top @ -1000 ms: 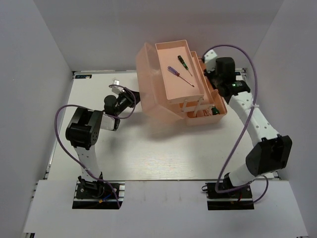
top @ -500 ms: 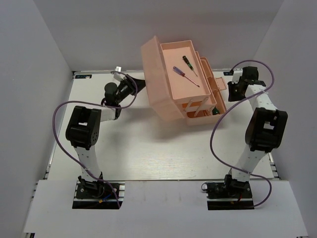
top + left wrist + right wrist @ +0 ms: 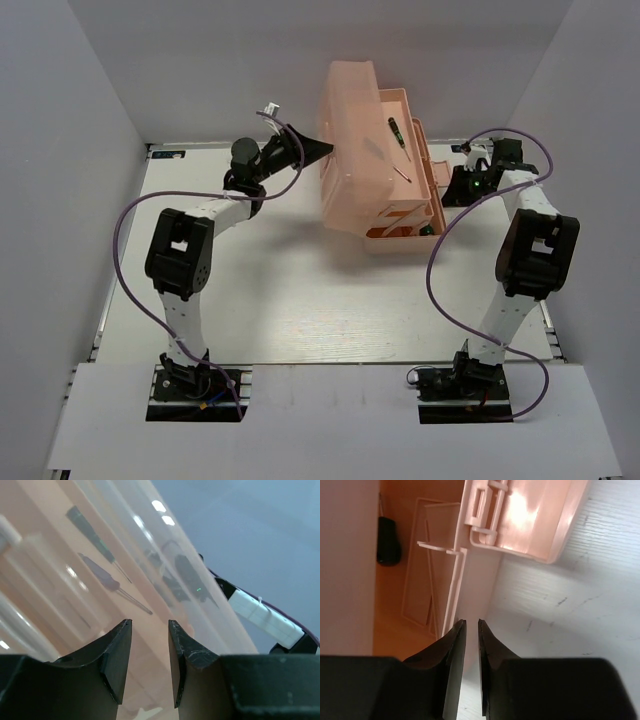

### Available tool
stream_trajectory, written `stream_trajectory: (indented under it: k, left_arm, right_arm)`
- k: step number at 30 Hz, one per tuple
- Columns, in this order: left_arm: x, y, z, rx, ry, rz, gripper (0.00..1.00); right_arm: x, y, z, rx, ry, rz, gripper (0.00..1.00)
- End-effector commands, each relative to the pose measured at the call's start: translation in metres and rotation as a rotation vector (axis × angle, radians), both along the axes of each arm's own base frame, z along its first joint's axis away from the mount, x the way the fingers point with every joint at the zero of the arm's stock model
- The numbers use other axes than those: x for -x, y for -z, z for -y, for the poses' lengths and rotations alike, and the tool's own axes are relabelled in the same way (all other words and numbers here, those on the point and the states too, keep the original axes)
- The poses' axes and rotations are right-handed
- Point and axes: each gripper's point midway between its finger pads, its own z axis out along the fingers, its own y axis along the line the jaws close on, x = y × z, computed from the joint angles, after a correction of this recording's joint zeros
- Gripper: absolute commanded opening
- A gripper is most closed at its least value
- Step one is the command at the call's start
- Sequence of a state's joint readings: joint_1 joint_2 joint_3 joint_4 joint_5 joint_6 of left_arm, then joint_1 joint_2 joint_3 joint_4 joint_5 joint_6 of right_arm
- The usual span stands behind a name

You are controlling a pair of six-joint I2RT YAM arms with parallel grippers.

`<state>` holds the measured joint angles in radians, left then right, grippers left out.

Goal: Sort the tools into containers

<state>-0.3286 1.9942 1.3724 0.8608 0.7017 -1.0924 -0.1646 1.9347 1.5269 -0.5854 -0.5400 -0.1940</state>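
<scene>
the lid is the matter here: the translucent salmon-pink plastic cantilever toolbox (image 3: 350,160) stands open at the back of the white worktop (image 3: 300,290), a little right of centre, its broad lid raised at the left. two tools lie in its raised tray, a dark green-handled screwdriver (image 3: 394,127) at the far end and a purple-handled screwdriver (image 3: 102,577) nearer; both show through the clear lid in the left wrist view.

the left pincer (image 3: 322,149) is at that lid. its two fingers are a narrow gap apart with nothing seen between them, so it seems to push the lid closed rather than grip it. the right pincer (image 3: 450,190) sits low at the box's right side. its fingers are almost together, a mere slit, with the tips at a pink edge; whether they nip that edge cannot be told. a small dark handle (image 3: 387,540) rests in a lower compartment.

by the look of it, the left arm swings the lid shut while the right is at the box's side, and the loose screwdrivers lie steady in the level tray.
</scene>
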Motion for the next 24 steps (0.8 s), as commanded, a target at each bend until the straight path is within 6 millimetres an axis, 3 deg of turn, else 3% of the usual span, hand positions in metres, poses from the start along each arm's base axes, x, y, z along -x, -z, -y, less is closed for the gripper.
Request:
stream_trajectory:
  k: [1,5,11,12,16,19,23,24]
  left_arm:
    - [0.011,-0.001,0.015,-0.018,0.070,-0.003,0.47]
    - [0.015,0.000,0.022,-0.026,0.100,-0.011,0.47]
    - [0.017,-0.008,0.027,-0.034,0.114,0.015,0.48]
    - [0.018,-0.023,0.026,-0.030,0.110,0.063,0.48]
    - [0.027,-0.044,0.037,-0.031,0.156,0.109,0.48]
    - [0.032,-0.047,0.041,-0.033,0.177,0.114,0.48]
    - [0.052,-0.089,0.035,0.003,0.190,0.249,0.49]
    - [0.066,-0.108,0.030,0.017,0.199,0.311,0.49]
  right_arm:
    - [0.002,-0.028,-0.033,-0.154,-0.075,0.019,0.22]
    - [0.004,-0.026,-0.036,-0.175,-0.077,-0.005,0.22]
    - [0.001,-0.017,-0.021,-0.100,-0.021,-0.010,0.21]
    - [-0.002,-0.016,-0.019,-0.094,-0.017,0.006,0.21]
    - [0.003,-0.012,-0.017,-0.101,-0.007,-0.010,0.21]
    - [0.002,-0.014,-0.011,-0.069,0.018,-0.004,0.19]
    - [0.006,-0.019,0.006,0.021,0.052,0.022,0.19]
    - [0.011,-0.022,0.013,0.058,0.068,0.036,0.19]
